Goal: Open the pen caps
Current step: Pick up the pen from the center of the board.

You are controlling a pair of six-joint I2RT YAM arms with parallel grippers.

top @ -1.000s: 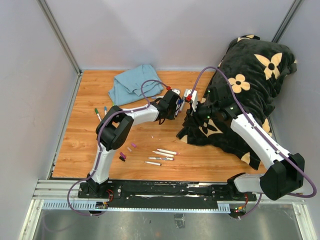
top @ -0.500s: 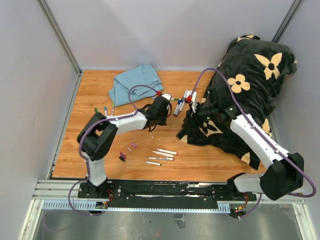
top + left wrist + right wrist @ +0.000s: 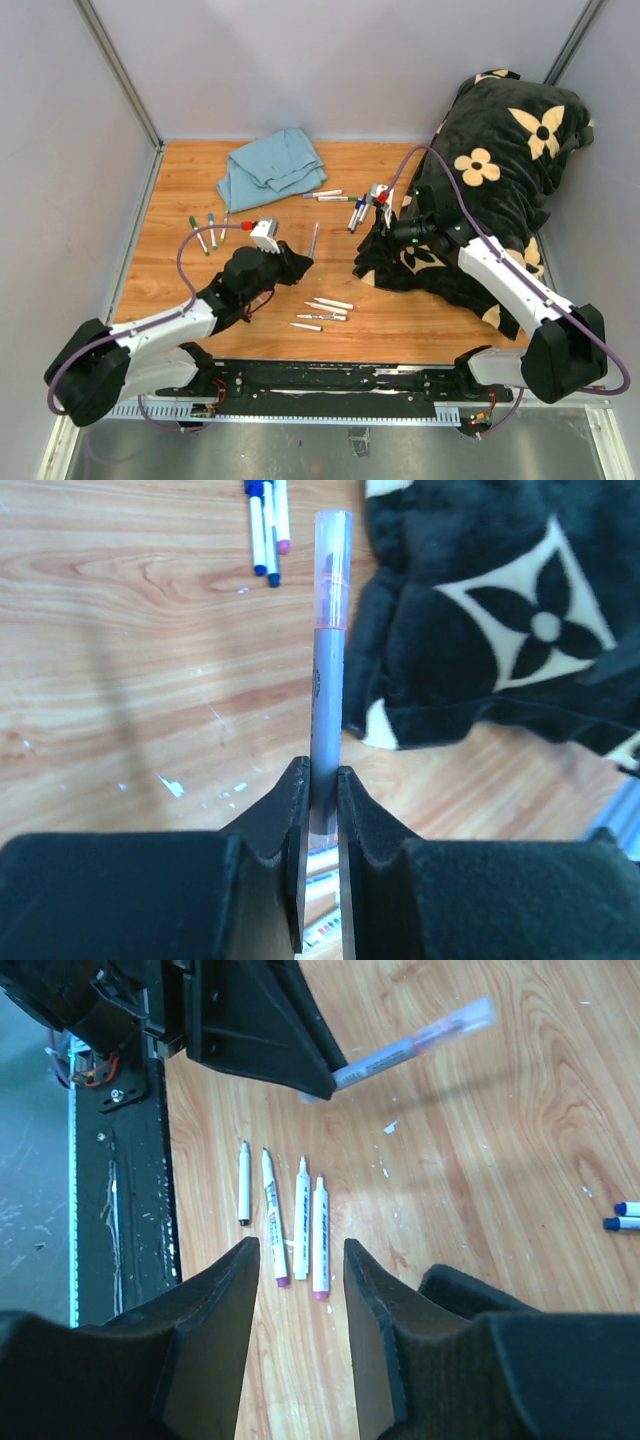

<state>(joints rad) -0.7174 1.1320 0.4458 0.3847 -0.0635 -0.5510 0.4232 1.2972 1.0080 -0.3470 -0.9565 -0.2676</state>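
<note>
L gripper (image 3: 322, 780) clamps marker (image 3: 327, 690) by barrel; R gripper (image 3: 300, 1250) part-open, empty; cap (image 3: 332, 550) likely light, stiff, slick: pinch sides.

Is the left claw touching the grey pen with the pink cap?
Touching. The left wrist view shows the left claw squeezing the grey pen between both fingers, with no gap.

Table (image 3: 170, 290): wood-grain top.
Cloth (image 3: 268, 168): blue, crumpled, at the far edge.
Blanket (image 3: 500, 150): black with tan flowers, heaped over the right side.
Left markers (image 3: 198, 235): three, side by side near the left edge; green and blue caps (image 3: 192, 220) on.
Centre markers (image 3: 325, 194): between cloth and blanket.
Near markers (image 3: 333, 303): four, close together.
</note>
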